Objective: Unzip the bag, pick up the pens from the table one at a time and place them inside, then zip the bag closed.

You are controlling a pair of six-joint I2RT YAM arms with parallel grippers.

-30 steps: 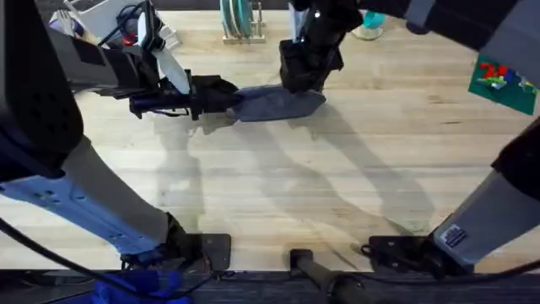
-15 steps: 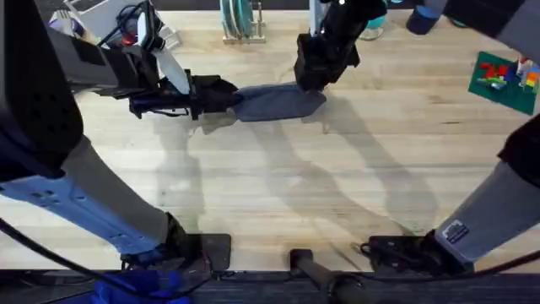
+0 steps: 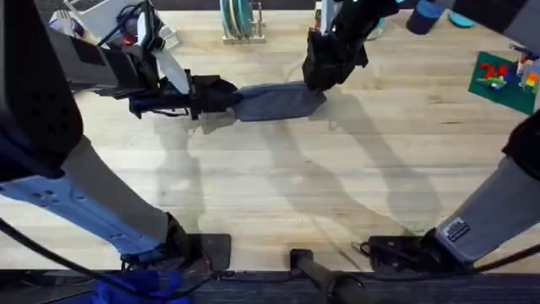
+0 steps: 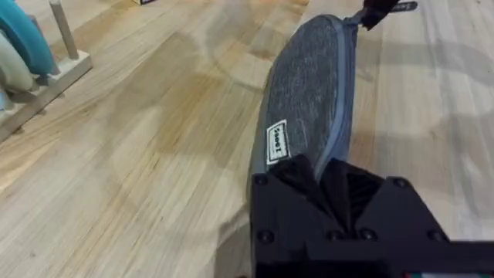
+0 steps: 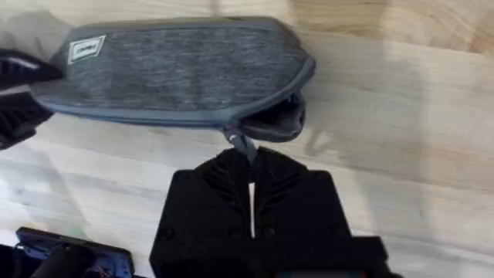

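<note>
The counter (image 3: 278,186), a light plank top, carries the bag (image 3: 277,101) near its far middle, lying lengthwise left to right. The bag (image 4: 305,100) is grey-blue fabric with a small white label near the end that the left tool holds, and a zip runs along its edge.

The left arm reaches in from the left. The left tool (image 3: 221,95) is clamped on the bag's left end; in the left wrist view its black fingers (image 4: 297,174) close over the fabric just beyond the label.

The right arm comes down from the far right to the bag's right end. The right tool (image 3: 325,74) sits just above that end. In the right wrist view the right tool (image 5: 249,166) has its fingers pressed together on the zip pull (image 5: 240,141), which angles out from the bag (image 5: 177,69). At this end the zip appears parted over a short stretch, showing a dark gap (image 5: 276,122), though the view is too shadowed to be sure how far it runs.

A rack (image 3: 238,24) with teal plates stands at the far edge behind the bag.
</note>
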